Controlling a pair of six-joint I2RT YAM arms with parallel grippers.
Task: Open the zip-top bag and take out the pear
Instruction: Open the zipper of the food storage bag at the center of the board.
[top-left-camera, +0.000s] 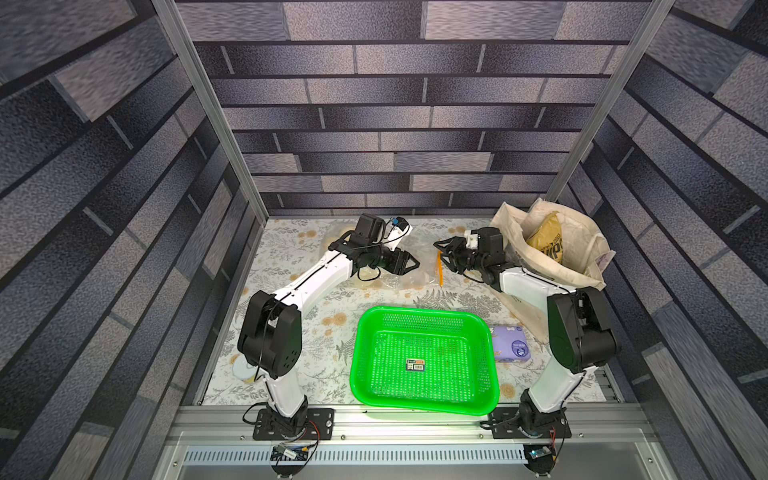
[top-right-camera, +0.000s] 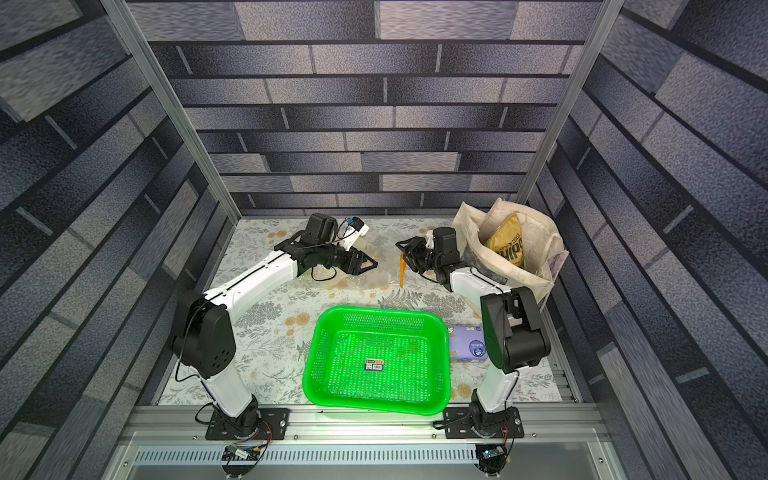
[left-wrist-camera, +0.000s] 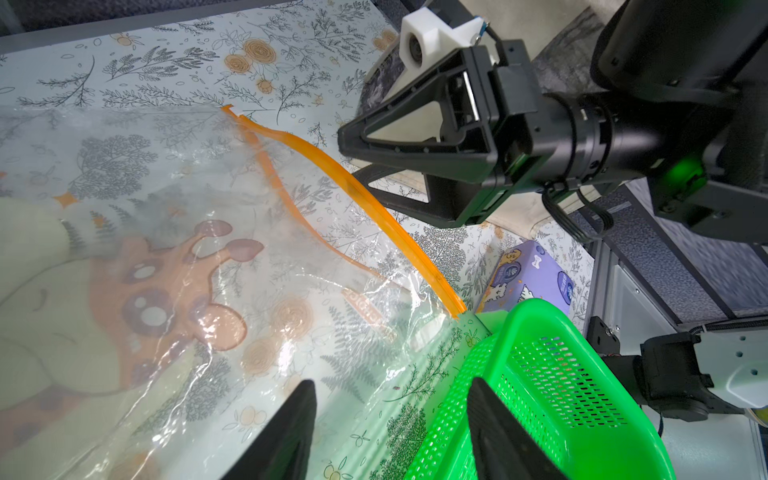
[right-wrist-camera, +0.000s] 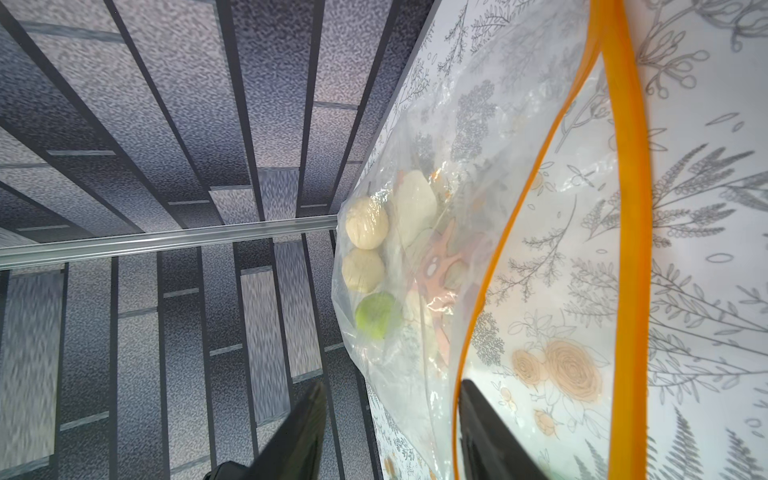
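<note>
In a top view, the zip-top bag (top-left-camera: 424, 272) was seen at mid-frame beneath the left end effector (top-left-camera: 414, 262), its orange strip (top-left-camera: 439, 272) beside the right end effector (top-left-camera: 441, 255), both with jaws apart.

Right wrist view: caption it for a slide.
Right gripper, jaws apart, at the parted orange zip strip of the zip-top bag; pale and green round items inside.
</note>
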